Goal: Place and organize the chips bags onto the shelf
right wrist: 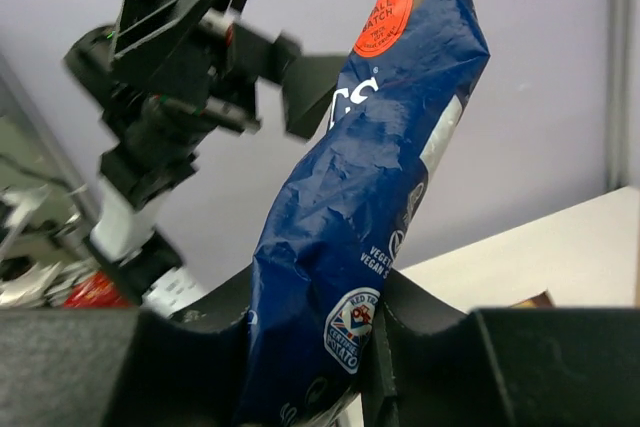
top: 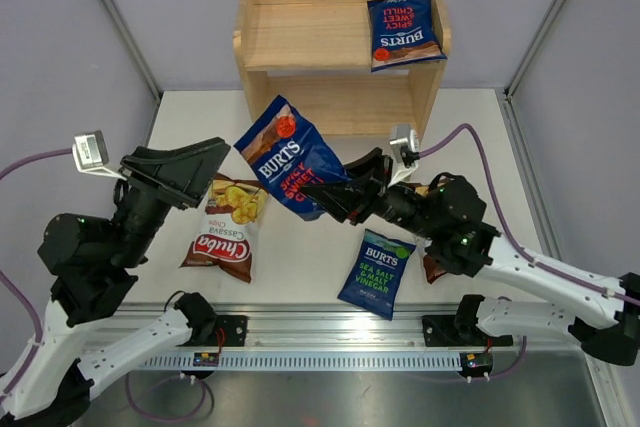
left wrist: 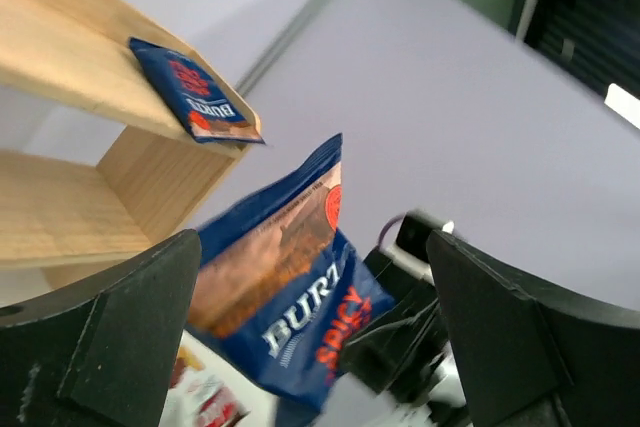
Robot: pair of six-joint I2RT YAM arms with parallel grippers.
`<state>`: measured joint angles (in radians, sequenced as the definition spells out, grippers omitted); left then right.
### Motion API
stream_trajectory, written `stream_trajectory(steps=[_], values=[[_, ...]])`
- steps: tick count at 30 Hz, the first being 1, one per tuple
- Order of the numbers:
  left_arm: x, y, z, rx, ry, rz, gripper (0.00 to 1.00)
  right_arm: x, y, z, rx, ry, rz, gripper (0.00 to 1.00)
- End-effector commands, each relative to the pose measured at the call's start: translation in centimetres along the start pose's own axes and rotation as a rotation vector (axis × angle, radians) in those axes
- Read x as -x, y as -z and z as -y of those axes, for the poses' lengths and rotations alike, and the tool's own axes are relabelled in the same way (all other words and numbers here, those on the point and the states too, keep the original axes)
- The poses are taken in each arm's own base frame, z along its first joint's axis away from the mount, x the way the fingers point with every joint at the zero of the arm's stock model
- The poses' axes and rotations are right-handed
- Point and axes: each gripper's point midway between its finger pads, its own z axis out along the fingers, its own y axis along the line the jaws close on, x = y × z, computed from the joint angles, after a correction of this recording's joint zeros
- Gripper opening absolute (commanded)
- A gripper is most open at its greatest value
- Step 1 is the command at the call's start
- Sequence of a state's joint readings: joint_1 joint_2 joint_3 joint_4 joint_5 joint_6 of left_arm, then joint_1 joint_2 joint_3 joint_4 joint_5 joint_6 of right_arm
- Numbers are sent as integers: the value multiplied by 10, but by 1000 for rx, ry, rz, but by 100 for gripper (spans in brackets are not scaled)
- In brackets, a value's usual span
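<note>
Burts bag (top: pixel 285 152) is pinched in right claw (top: pixel 322 199) while left claw (top: pixel 205 175) gapes wide.

Shelf (top: pixel 300 37) top free left of the shelved Burts bag (top: pixel 405 32).

The left arm (top: pixel 100 247) and right arm (top: pixel 505 257) have white lower links, matte black joints (a green light (top: pixel 462 240) on each) and lilac cables (top: pixel 35 159). The left tool (top: pixel 208 175) and right tool (top: pixel 320 197) are angular and black.

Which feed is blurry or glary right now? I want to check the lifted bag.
Top external: sharp, evenly lit, soft shadows only. Left wrist: lifted Burts bag smeared, lettering soft; the shelf reads clearer. Right wrist: bag close and crisp, bright glare streaks on its creases.
</note>
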<state>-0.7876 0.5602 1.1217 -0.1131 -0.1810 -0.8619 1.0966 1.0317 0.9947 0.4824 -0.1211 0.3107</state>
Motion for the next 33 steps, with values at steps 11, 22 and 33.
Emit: stream_trajectory(steps=[11, 22, 33], values=[[-107, 22, 49, -514, -410, -676, 99, 6, 76, -79, 264, -96, -383, 15], [-125, 38, 58, -634, -310, -762, 24, 3, 79, -73, 238, -53, -421, 15], [-98, 29, 67, -551, -317, -635, 0, 10, 88, -62, 144, -69, -357, 15]])
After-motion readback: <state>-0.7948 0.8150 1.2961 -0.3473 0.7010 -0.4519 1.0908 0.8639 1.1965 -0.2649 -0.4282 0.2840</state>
